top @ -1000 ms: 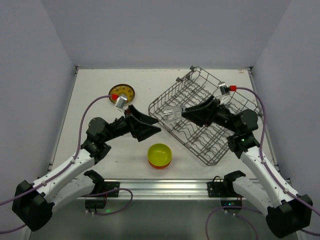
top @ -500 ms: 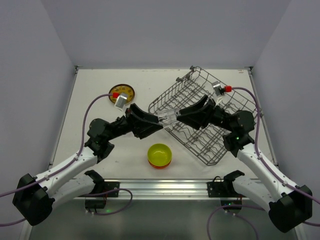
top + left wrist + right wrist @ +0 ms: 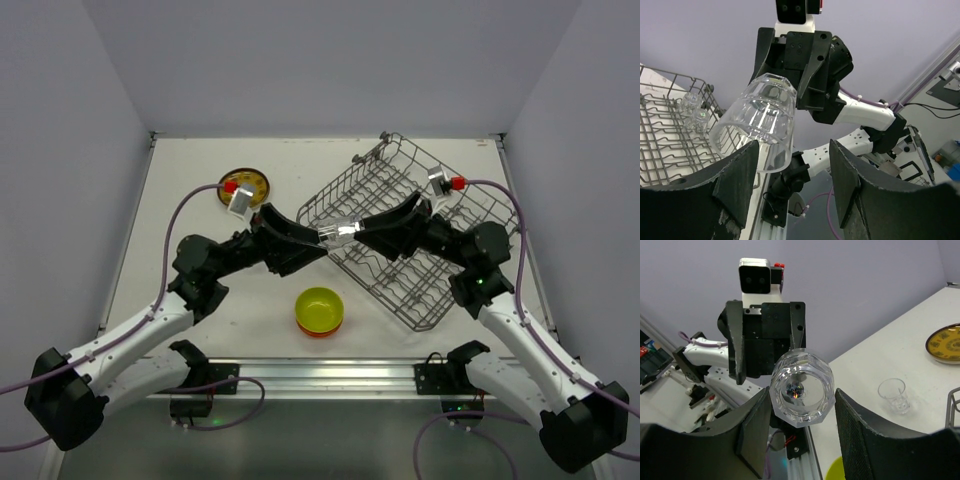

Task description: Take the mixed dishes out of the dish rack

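Far left on the table (image 3: 300, 165): one brown-and-yellow plate (image 3: 247, 184), lying flat. The left arm's wrist crosses just beside it.

Left gripper (image 3: 322, 240): reaches in toward mid-table. Jaws are drawn partway in around the mouth end of a clear glass (image 3: 340, 232). In its wrist view one finger overlaps the rim and a gap shows beside the other. Cannot tell whether it grips.

Near edge, centre: two bowls, stacked. The yellow-green bowl (image 3: 319, 305) sits nested in the orange bowl (image 3: 320, 334), of which only a rim shows.

Centre: the glass lies on its side in the air, between the two grippers, mouth toward the left one, base toward the right one, at the rack's left corner.

Right gripper (image 3: 360, 233): clenched on the base end of the glass, a finger against each side.

Right: one wire dish rack (image 3: 410, 285), set askew on the table.

Glasses counted: four. One in the grippers, a second glass (image 3: 895, 396) upright on the table, two more glasses (image 3: 692, 106) inside the rack.
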Robot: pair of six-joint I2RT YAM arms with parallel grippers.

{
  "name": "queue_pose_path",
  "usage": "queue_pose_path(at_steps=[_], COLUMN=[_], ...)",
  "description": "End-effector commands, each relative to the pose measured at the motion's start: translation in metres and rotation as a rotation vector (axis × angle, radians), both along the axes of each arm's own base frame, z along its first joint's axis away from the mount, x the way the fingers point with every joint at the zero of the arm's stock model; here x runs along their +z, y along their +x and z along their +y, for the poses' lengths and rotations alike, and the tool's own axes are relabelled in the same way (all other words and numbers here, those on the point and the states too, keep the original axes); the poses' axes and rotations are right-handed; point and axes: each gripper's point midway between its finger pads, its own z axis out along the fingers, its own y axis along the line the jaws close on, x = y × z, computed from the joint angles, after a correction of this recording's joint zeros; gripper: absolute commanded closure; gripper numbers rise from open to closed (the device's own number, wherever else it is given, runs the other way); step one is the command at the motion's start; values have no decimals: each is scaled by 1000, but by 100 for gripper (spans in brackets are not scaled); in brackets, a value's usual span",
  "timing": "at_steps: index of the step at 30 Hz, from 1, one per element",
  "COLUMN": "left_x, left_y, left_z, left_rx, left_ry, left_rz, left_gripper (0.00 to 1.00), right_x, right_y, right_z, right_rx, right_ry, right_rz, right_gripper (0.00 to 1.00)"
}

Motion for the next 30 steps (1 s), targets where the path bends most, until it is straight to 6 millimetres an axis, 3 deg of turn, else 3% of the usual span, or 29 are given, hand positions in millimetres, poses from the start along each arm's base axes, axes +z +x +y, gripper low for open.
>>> queue_pose_path(at_steps=[1,5,8,9,11,14,15,17,18,19,20,21,22,23,24,25,26,27,28,29,30], left_x=[29,32,36,36,38,38,38,33,42,41,8,29,-15,-27,-13,-52,-45,-56,-76,-81,-88], left_y=[-8,-8,-13,-13,-15,-13,-12,-4,2,15,43,57,71,100,114,123,135,149,152,156,163], left_z=[3,1,-2,-3,-4,-4,-4,-4,-3,-1,6,17,31,63,88,115,146,184,196,209,238], left_rx=[-2,-16,-44,-50,-64,-53,-48,-1,38,120,264,375,462,689,819,914,1053,1150,1120,1124,1176], left_ry=[-53,-60,-78,-80,-88,-91,-89,-54,-37,22,177,228,425,523,560,755,804,872,949,970,987], left_rz=[-93,-100,-106,-108,-106,-101,-99,-74,-79,-119,11,-49,77,136,159,260,295,358,419,445,491], left_gripper=[38,40,64,80,100,100,100,100,100,100,100,100,100,100,100,100,100,100,100,100,100], right_x=[15,16,15,14,13,13,10,6,3,-19,-24,-21,-53,-62,-62,-84,-83,-86,-94,-94,-93], right_y=[2,-5,-8,-10,-13,-16,-17,-20,-17,5,18,31,56,64,71,78,78,77,74,72,70], right_z=[-3,-2,0,1,3,3,4,2,1,-1,-10,-18,-39,-54,-68,-93,-101,-107,-112,-115,-117], right_rx=[-41,-2,30,44,73,94,99,100,74,-30,-142,-237,-428,-524,-617,-756,-790,-815,-819,-830,-837], right_ry=[2,11,26,26,33,41,39,25,13,-42,-100,-136,-228,-282,-315,-403,-437,-466,-512,-525,-531], right_rz=[-78,-78,-76,-79,-76,-86,-87,-107,-100,44,12,45,186,217,246,326,319,325,332,331,331], right_gripper=[73,73,72,72,71,67,63,20,1,1,1,1,1,1,1,1,1,1,1,1,1])
